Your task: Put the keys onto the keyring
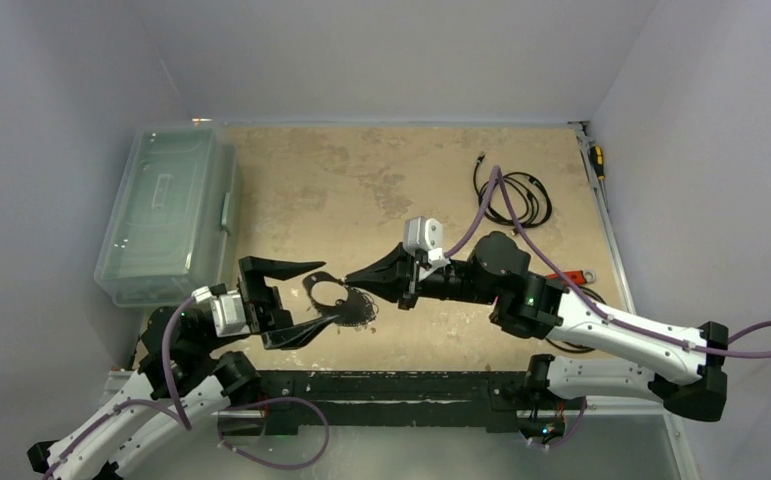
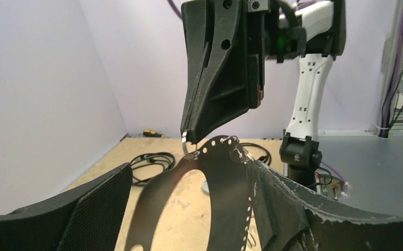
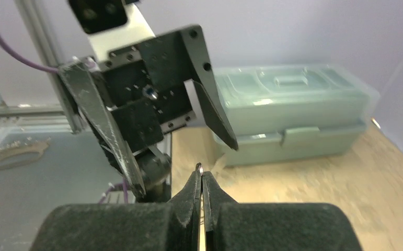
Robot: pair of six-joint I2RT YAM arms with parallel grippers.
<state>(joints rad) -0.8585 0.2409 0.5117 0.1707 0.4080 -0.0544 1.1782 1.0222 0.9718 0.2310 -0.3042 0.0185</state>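
Note:
The keyring [image 1: 313,284] hangs above the table at mid-front, a flat crescent loop that looks dark against the light, with small holes along its edge [image 2: 221,172]. My right gripper [image 1: 353,274] is shut on a thin silver wire ring [image 2: 187,149] at the keyring's top edge; that ring's tip pokes out between the shut fingertips [image 3: 199,168]. My left gripper [image 1: 327,293] is open wide around the keyring, whose edge leans against the right-hand finger [image 2: 293,204]. The other finger [image 2: 89,206] stands apart. I cannot make out the keys.
A clear plastic box [image 1: 166,215] stands at the left edge of the table. A coiled black cable [image 1: 516,195] lies at the back right, and a red-handled wrench [image 1: 573,275] lies beside the right arm. A yellow-handled tool [image 1: 597,160] lies along the right wall.

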